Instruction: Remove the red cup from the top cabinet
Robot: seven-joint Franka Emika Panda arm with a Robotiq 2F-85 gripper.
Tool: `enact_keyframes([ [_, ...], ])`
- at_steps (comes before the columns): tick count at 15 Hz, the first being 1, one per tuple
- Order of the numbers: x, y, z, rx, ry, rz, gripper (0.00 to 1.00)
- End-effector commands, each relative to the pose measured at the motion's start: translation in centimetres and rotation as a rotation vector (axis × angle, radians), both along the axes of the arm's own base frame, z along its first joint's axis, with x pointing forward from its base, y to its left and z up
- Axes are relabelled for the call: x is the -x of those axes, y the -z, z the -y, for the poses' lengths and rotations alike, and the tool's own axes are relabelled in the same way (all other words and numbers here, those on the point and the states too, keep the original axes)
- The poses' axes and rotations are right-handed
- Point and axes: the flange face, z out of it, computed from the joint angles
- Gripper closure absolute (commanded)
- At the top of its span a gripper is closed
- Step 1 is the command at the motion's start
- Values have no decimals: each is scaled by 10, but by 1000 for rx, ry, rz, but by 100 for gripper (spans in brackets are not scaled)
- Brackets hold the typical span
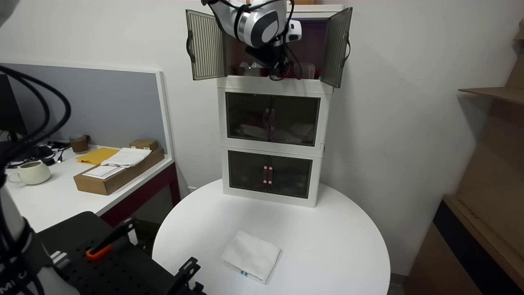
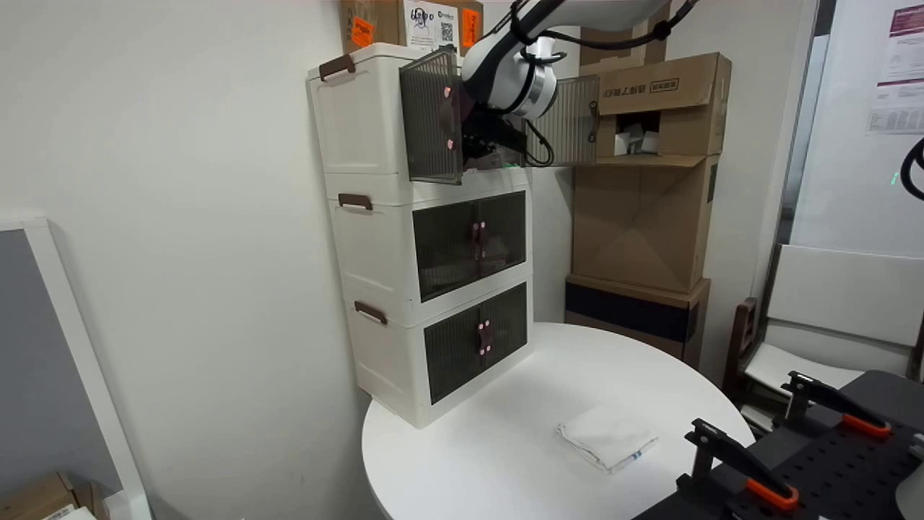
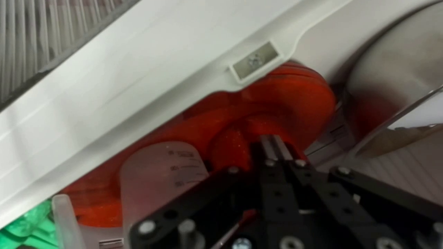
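The top cabinet (image 1: 279, 14) stands with both its doors open. My gripper (image 3: 276, 147) is inside it, pointing down among the contents. In the wrist view a round red part (image 3: 228, 147), which looks like the red cup, lies at my fingertips, in front of a larger red shape (image 3: 311, 93). My fingers are shut, with only a thin dark line between the tips. I cannot tell whether a thin red wall is pinched there. The dark gripper also shows in both exterior views (image 1: 276, 61) (image 2: 482, 141), where I cannot make out the cup.
A clear measuring cup (image 3: 159, 183) stands left of my fingers, a shiny metal vessel (image 3: 387, 62) right, a green item (image 3: 36, 224) lower left. The open doors (image 1: 206, 45) (image 1: 337, 47) flank the arm. A folded white cloth (image 1: 251, 257) lies on the round table (image 1: 335, 241).
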Motion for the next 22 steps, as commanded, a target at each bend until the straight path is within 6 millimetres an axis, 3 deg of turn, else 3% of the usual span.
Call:
enact_keyframes([
  [1,-6,-3,-2,4,-9,1,88],
  [2,-6,-4,-3,2,-14,-4,72],
  [3,-5,-4,-2,6,-16,-7,71],
  [13,-14,-9,-2,106,-53,-11,1],
  [19,-24,-9,-13,159,-71,19,3],
  [20,-25,-8,-14,163,-72,22,10],
  [21,-27,-7,-15,165,-73,24,28],
  [22,-28,-7,-16,168,-74,25,32],
])
